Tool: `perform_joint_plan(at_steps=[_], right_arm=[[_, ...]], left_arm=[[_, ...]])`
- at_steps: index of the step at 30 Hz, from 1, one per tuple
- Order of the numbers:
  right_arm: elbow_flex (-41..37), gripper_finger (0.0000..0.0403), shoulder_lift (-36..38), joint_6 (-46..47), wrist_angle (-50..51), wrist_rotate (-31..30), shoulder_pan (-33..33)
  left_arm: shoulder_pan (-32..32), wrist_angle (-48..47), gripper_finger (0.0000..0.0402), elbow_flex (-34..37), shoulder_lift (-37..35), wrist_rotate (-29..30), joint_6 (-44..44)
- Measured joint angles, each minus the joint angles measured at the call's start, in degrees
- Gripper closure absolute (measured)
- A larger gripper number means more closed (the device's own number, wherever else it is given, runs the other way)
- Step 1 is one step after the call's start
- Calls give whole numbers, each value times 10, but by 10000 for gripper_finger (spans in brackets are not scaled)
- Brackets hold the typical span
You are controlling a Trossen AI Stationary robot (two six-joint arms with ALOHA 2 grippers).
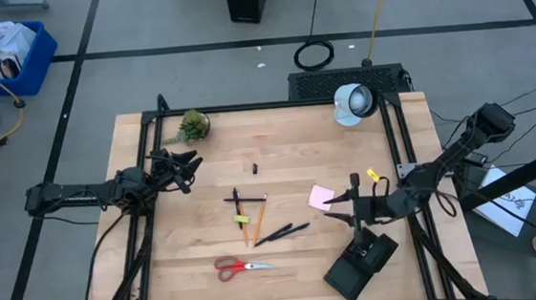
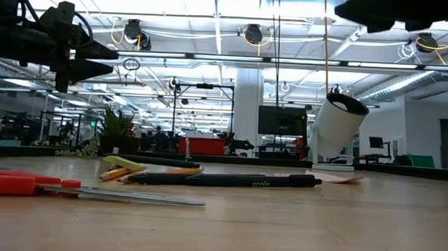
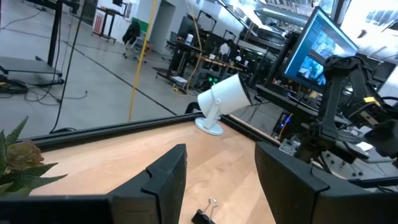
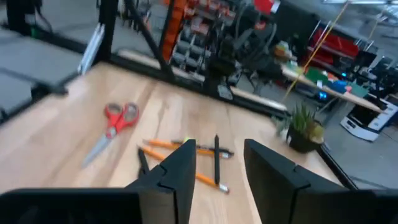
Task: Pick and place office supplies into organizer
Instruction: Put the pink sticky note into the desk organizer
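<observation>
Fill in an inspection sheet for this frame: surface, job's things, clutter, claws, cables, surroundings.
Surface: bare wooden table inside a black frame.
Job's things: red-handled scissors near the front edge; pencils and black pens loose mid-table; pink sticky-note pad beside the right claw; small black clip farther back; organizer at the front right, contents unclear.
Clutter: potted plant at the back left, white lamp at the back right.
Claws: left claw open, holding nothing, raised at the left side; right claw open, holding nothing, above the table near the pad.
Cables: coiled black cable on the floor behind the table.
Surroundings: blue bin on the floor; workshop benches and monitors beyond.
</observation>
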State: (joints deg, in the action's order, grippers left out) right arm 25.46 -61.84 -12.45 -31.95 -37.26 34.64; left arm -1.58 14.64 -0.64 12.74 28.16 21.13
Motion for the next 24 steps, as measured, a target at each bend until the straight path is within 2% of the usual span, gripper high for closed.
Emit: perform_joint_plan(at_steps=[3, 7, 11, 13, 15, 17, 21, 24], right_arm=[[-7, 281, 0, 33, 5, -2, -5], [-7, 280, 0, -16, 78, -11, -4], [-7, 272, 0, -98, 122, -113, -5], [-4, 268, 0, -170, 127, -144, -7], [10, 266, -4, -199, 158, -166, -20], [21, 266, -12, -171, 204, -165, -35], [28, 268, -44, -88, 305, -90, -42], [46, 266, -67, -33, 368, -86, -45]], left_arm=[[0, -5, 206, 0, 0, 0, 2], [0, -15, 206, 0, 0, 4, 6], [0, -16, 206, 0, 0, 5, 6], [0, -16, 206, 0, 0, 5, 6], [0, -16, 206, 0, 0, 5, 6], [0, -16, 206, 0, 0, 5, 5], [0, -17, 206, 0, 0, 5, 5], [0, -27, 206, 0, 0, 5, 5]])
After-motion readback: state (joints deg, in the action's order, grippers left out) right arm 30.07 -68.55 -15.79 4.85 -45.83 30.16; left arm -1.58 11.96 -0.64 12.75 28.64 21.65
